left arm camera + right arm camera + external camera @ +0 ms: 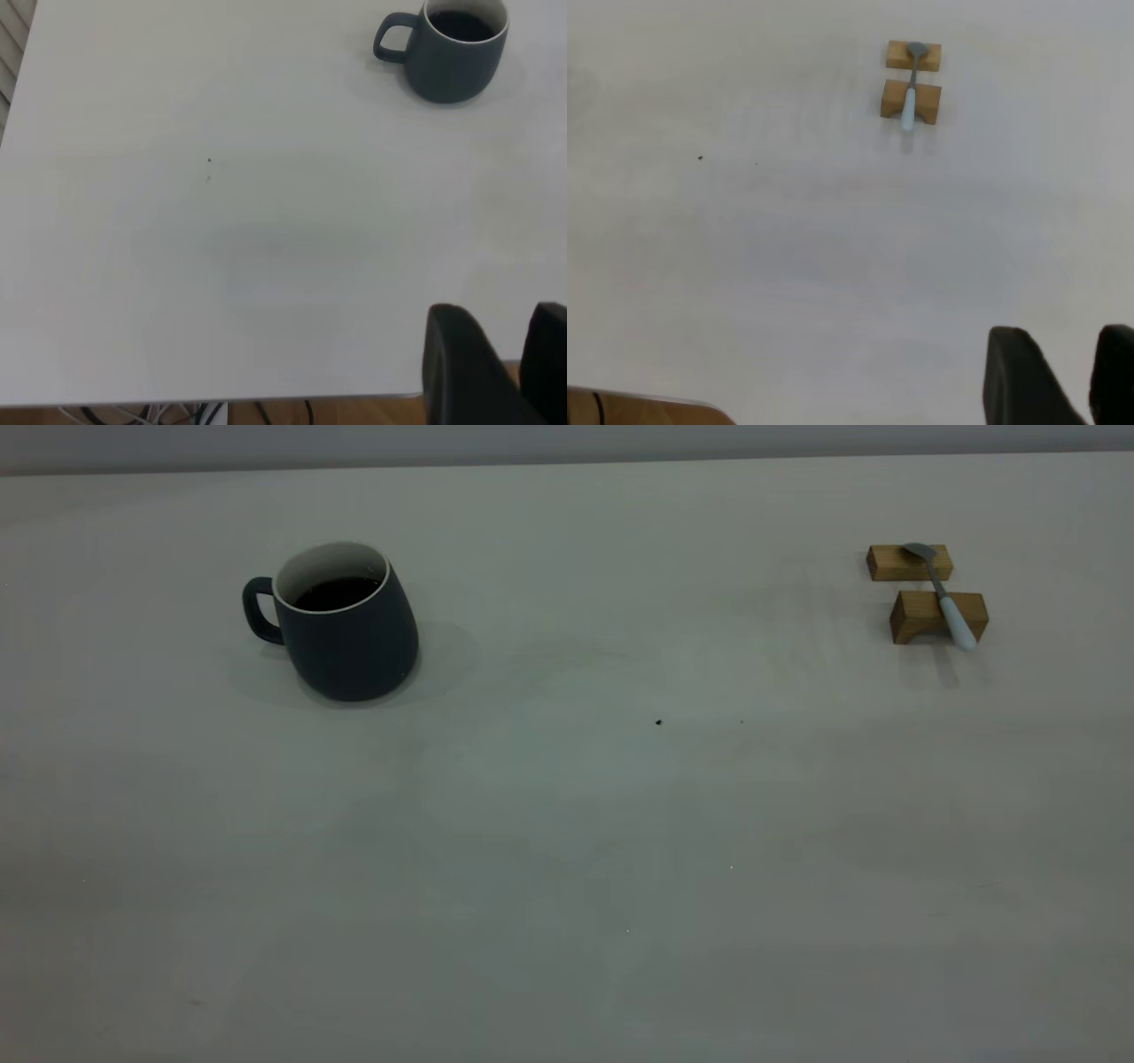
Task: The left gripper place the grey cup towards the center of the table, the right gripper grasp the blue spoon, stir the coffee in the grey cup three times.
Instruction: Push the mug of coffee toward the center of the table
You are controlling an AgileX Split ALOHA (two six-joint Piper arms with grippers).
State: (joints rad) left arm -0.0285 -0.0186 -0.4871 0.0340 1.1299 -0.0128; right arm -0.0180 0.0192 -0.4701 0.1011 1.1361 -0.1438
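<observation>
A: What is seen on the table (567,850)?

B: The grey cup (347,636) is seen on the left side of the table in the outside view. It stands upright. Its handle is turned to the left edge of that view. The coffee (337,592) is seen inside it, dark and flat, below the white rim.

A: And the blue spoon (946,598)?

B: It is found far over on the right side, well apart from the cup. It is laid across two wooden blocks (937,615). The grey metal bowl is rested on the far block. The pale handle is laid over the near block, and its tip sticks out past it.

A: Is the left gripper (500,372) seen?

B: Only in the left wrist view. Two black fingers (456,367) are seen at the edge of that picture, with a gap kept between them. Nothing is held. The cup is seen far from them, across the table.

A: And the right gripper (1059,376)?

B: It is seen only in the right wrist view. Its two black fingers (1019,376) are spread a little too, and nothing is pinched. The spoon and blocks are seen far off from it.

A: Is anything else seen?

B: A small dark speck (658,722) is seen near the middle of the table.
</observation>
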